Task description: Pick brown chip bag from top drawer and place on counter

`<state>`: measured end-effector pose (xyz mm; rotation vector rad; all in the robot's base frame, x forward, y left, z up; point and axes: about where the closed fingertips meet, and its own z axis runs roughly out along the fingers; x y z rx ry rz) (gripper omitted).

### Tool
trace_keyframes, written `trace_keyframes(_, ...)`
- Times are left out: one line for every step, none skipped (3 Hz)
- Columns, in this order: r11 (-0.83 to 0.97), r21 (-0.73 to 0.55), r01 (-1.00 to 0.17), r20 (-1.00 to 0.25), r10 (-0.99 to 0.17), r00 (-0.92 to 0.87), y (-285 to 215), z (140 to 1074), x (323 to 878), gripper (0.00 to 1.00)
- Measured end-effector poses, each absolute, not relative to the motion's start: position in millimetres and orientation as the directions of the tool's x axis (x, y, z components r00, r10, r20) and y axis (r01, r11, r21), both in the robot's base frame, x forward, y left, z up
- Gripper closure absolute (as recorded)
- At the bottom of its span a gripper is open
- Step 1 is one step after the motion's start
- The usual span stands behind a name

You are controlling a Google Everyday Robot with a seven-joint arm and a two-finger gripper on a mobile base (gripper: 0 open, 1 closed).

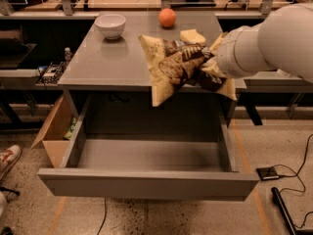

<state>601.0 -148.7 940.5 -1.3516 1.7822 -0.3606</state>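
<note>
Camera view: your robot's two-finger gripper (205, 62), at the end of the bulky white arm (264, 40) reaching in from the right, is clamped on the crinkly tan and dark brown chip bag (173, 67). It holds the bag in the air at the front right of the flat grey counter (107, 62). The bag hangs tilted. Its upper corner is over the tabletop, and its lower corner droops past the counter's front edge, above the wide grey metal top drawer (146, 182), which stands pulled fully out.

Further back on the counter are a white bowl (110, 24), a round orange fruit (167, 17) and a small yellow sponge (192, 35); the sponge is just behind the bag. An open cardboard box (51, 131) stands on the floor to the left of the drawer.

Judging by this, the pick is done and you are in the carry. The bag is out of the drawer but not yet resting on anything.

The next move calls for bringing the bag further in over the bare grey surface, keeping short of the sponge and well away from the bowl. Then lower it until it lies flat before you spread the fingers. Let go too near the edge and the drooping corner could drag it back into the drawer.
</note>
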Motion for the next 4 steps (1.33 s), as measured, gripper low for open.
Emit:
trace_keyframes(0.334,-0.68,-0.653,-0.439,-0.899,-0.003,-137.1,944.8,638.2,1.0)
trace_keyframes(0.292,-0.678,-0.675,-0.422,-0.906,0.032,-123.3,936.7,676.8,1.0)
trace_keyframes(0.252,-0.66,-0.708,-0.405,-0.913,0.052,-107.6,920.8,716.1,1.0)
trace_keyframes(0.23,-0.642,-0.731,-0.402,-0.913,0.066,-91.3,910.8,742.6,1.0)
